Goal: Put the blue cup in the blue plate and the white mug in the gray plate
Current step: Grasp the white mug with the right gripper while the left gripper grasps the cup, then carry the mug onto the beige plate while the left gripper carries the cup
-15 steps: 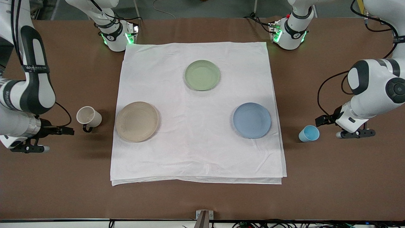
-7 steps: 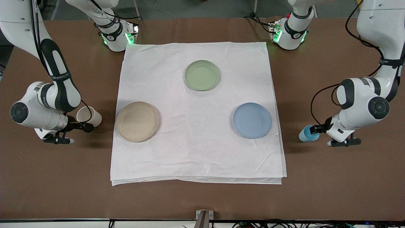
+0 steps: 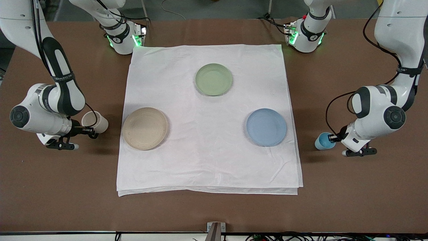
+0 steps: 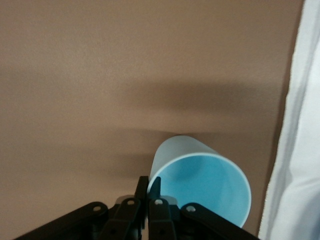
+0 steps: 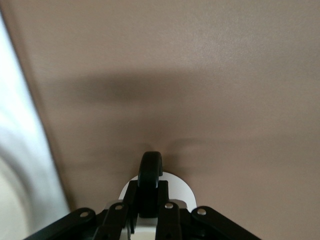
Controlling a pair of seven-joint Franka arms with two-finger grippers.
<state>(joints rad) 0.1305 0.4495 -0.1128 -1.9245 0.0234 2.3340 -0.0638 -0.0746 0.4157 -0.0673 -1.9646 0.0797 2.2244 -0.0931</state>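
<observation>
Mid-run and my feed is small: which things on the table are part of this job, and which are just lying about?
Job:
- blue cup, on the bare table, left end effector shut on its rim
- blue plate
- white mug, right end effector shut on its handle
- gray plate

Lying about:
- green plate
- white cloth under the plates

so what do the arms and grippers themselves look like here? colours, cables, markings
Both arms are glossy white with black joint sections and round black joint caps. Loose black cables run along each to the wrist. Grey lettering marks the black bands. Bases glow green. The left gripper and right gripper are black, slim two-finger units with visible screws in the wrist views.
</observation>
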